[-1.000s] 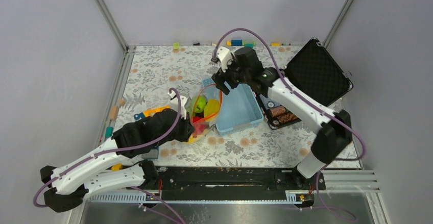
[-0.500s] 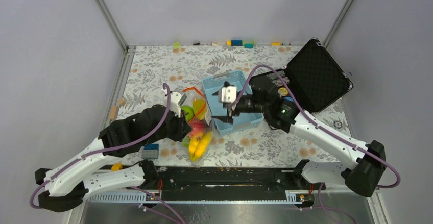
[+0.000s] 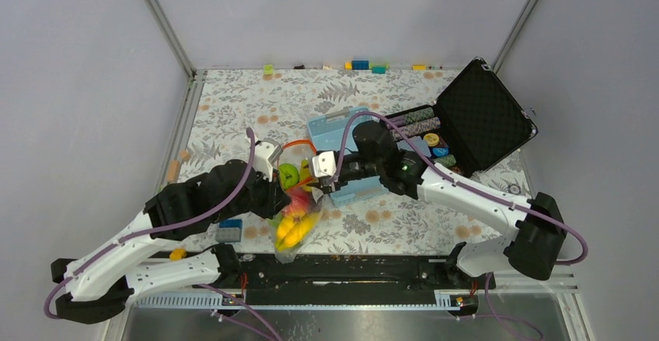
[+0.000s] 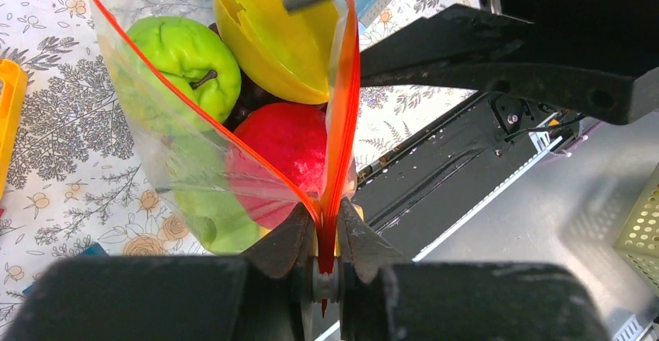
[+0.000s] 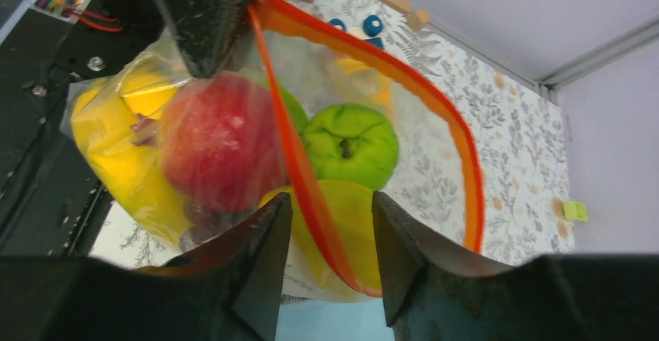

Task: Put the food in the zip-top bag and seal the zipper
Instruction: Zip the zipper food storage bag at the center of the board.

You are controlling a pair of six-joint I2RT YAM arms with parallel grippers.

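We see two robot arms meeting over a flower-patterned table [image 3: 233, 108], both at the mouth of a clear zip-top bag [image 4: 155, 135]. The left gripper [image 4: 327, 236] is pressed closed. Its two dark tips pinch one end of the orange-red zipper [image 4: 343, 108], where both sides of the strip come together. Away from that pinch the two sides part into a wide V, so most of the mouth is unsealed.

The right gripper [image 5: 329, 205] is at the far part of the mouth with its jaws spread apart. One side of the strip runs through the gap with space on either side, so this gripper grips nothing. The other side of the strip arcs away beyond one of its fingers.

The food [image 5: 217, 143] is inside the bag, just beyond both grippers' tips. A red apple [image 4: 284, 158] lies nearest the left gripper's pinch, and a green apple-shaped fruit [image 4: 186, 61] is farther out to that gripper's left. A yellow piece [image 4: 268, 34] lies straight past the right gripper's gap, and a yellow banana [image 5: 116, 166] is at the bag's bottom. We cannot tell whether the bag touches the table.

Behind the right gripper, under its arm, sits a light-blue basket [image 3: 326, 130]. Farther along that arm is an open black case [image 3: 486, 116] holding poker chips [image 3: 420, 123].
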